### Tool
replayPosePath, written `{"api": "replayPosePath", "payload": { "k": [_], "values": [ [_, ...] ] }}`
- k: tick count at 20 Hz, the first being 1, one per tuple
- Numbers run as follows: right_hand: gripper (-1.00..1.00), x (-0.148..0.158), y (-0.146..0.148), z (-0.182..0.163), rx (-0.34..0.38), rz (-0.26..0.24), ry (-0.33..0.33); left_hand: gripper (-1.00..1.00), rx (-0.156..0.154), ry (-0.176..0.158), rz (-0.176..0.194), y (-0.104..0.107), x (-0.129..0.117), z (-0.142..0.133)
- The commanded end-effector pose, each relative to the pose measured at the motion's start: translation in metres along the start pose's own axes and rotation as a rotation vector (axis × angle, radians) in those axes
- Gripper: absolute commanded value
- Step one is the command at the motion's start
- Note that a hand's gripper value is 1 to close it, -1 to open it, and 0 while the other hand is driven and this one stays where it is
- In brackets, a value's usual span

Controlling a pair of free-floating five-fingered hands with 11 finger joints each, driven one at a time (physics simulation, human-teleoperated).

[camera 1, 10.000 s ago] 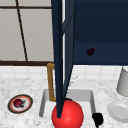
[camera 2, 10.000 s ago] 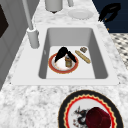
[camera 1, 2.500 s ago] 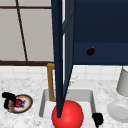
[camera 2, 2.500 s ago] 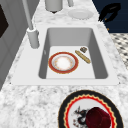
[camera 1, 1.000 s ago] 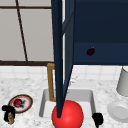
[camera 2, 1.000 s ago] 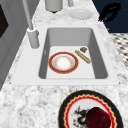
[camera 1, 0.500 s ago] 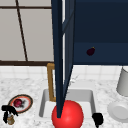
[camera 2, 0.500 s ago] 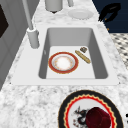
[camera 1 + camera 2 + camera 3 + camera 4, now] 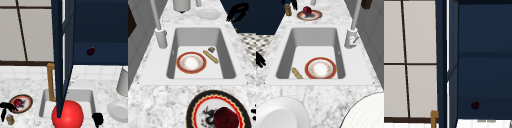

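My left hand hovers open at the counter's left end, fingers spread and holding nothing. It is beside a patterned plate that carries a dark red fruit, and just above a small brown jar. The same hand shows by the jar in the right side view. My right hand hangs open over the counter's front edge, right of the sink; it shows again in the left side view. A red-rimmed plate lies in the sink.
A breadstick and a small brown lump lie beside the plate in the sink. A red ball stands in front. A white plate and grey canister sit at the right. The open blue cabinet holds a dark fruit.
Ten seconds ago the left hand was over the red-rimmed plate in the sink; it now hangs by the patterned plate at the left. Over the last second it opened and rose above the small brown jar.
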Motion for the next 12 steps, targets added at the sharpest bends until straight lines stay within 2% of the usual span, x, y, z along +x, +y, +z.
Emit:
{"api": "replayPosePath", "payload": {
  "k": [1,3,4,5,6,8,12],
  "values": [
    [0.0,0.0,0.0,0.0,0.0,0.0,0.0,-1.0,0.024,0.023,-0.032,0.016,0.006,-0.002],
    [0.0,0.0,0.0,0.0,0.0,0.0,0.0,-1.0,-0.003,0.017,-0.043,0.025,0.008,-0.002],
    [0.0,0.0,0.0,0.0,0.0,0.0,0.0,-1.0,-0.006,0.015,-0.042,0.029,0.007,-0.002],
    [0.0,0.0,0.0,0.0,0.0,0.0,0.0,-1.0,0.004,0.019,-0.035,0.033,0.004,0.0],
    [0.0,0.0,0.0,0.0,0.0,0.0,0.0,-1.0,0.029,0.033,-0.026,0.038,0.004,0.0],
    [0.0,0.0,0.0,0.0,0.0,0.0,0.0,-1.0,0.03,0.047,-0.026,0.046,0.001,0.002],
    [0.0,0.0,0.0,0.0,0.0,0.0,0.0,-1.0,0.052,0.075,-0.035,0.055,0.001,-0.001]
  ]
}}
